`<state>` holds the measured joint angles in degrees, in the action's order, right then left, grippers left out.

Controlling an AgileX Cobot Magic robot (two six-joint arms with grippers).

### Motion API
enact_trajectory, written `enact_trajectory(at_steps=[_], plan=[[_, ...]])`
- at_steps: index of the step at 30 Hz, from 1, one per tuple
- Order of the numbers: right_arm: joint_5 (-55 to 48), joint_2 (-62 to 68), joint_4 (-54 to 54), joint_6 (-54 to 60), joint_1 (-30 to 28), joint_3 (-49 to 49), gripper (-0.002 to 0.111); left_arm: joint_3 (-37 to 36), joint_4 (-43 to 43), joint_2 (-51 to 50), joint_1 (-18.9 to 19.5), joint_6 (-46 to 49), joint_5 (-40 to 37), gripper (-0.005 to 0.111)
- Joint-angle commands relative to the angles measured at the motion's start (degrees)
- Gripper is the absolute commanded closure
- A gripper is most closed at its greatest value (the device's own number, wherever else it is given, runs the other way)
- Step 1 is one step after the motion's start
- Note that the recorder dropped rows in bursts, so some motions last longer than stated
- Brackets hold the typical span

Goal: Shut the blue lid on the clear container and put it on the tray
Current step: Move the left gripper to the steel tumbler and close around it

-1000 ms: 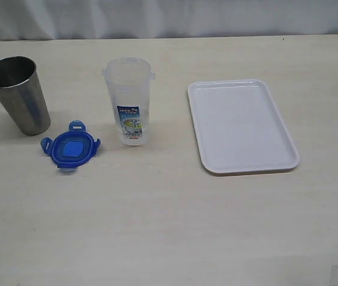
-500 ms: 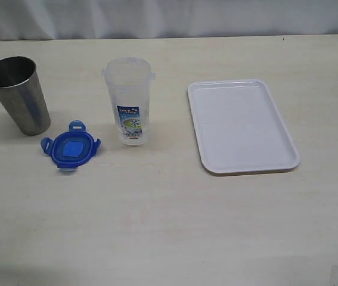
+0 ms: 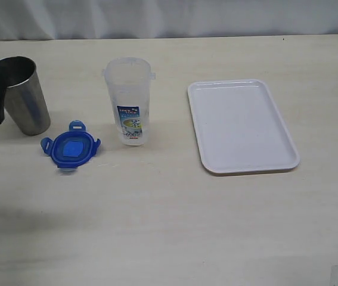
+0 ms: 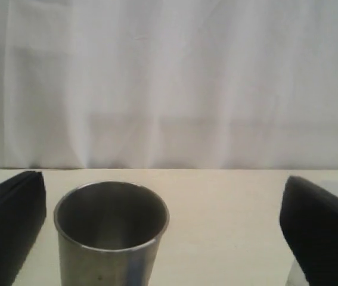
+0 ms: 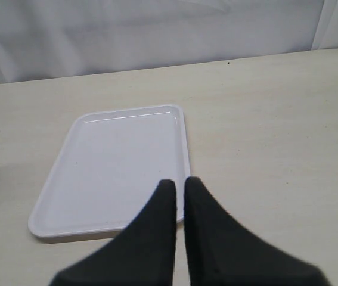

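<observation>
Blue lid (image 3: 70,148): lies flat on the bench (image 3: 169,226) with its flaps splayed out, between the steel cup (image 3: 22,98) and the clear container (image 3: 129,101), apart from both
Clear container: stands upright and open-topped on the bench, label toward the exterior camera, near the lid and well apart from the tray
Tray (image 3: 243,126): white and flat, on the right of the exterior view; nothing rests on it
Left jaws: spread wide and holding nothing; in the left wrist view the steel cup stands ahead between the two fingers (image 4: 11,226), and in the exterior view the arm shows only at the left edge, by the cup and short of the lid
Right jaws: clenched together with nothing between them, their tips over one long edge of the tray in the right wrist view; out of sight in the exterior view
Done: nothing that shows; the lid is off and the container is off the tray
Left to do: by my reading, all of it: pick up the lid, seat it on the container's mouth, press the flaps down, then carry the closed container onto the tray
Step in hand: probably the left arm's approach toward the lid, judging by the wide jaws on that side
</observation>
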<state>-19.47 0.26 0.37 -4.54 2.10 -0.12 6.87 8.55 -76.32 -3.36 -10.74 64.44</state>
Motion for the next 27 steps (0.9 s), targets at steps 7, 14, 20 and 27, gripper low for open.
enact_trajectory(at_steps=[7,14,20,27], plan=[[-0.1,-0.3,0.2,-0.2,0.0,0.1,0.104,2.9,1.3,-7.8,0.2,2.1,0.3,0.002],[-0.1,-0.3,0.2,-0.2,0.0,0.1,0.104,3.3,0.8,-11.2,0.2,5.6,0.9,0.002],[-0.1,-0.3,0.2,-0.2,0.0,0.1,0.104,5.0,-1.7,-16.7,0.2,5.6,1.9,0.002],[-0.1,-0.3,0.2,-0.2,0.0,0.1,0.104,8.1,-1.7,-23.2,0.2,6.4,1.8,0.002]])
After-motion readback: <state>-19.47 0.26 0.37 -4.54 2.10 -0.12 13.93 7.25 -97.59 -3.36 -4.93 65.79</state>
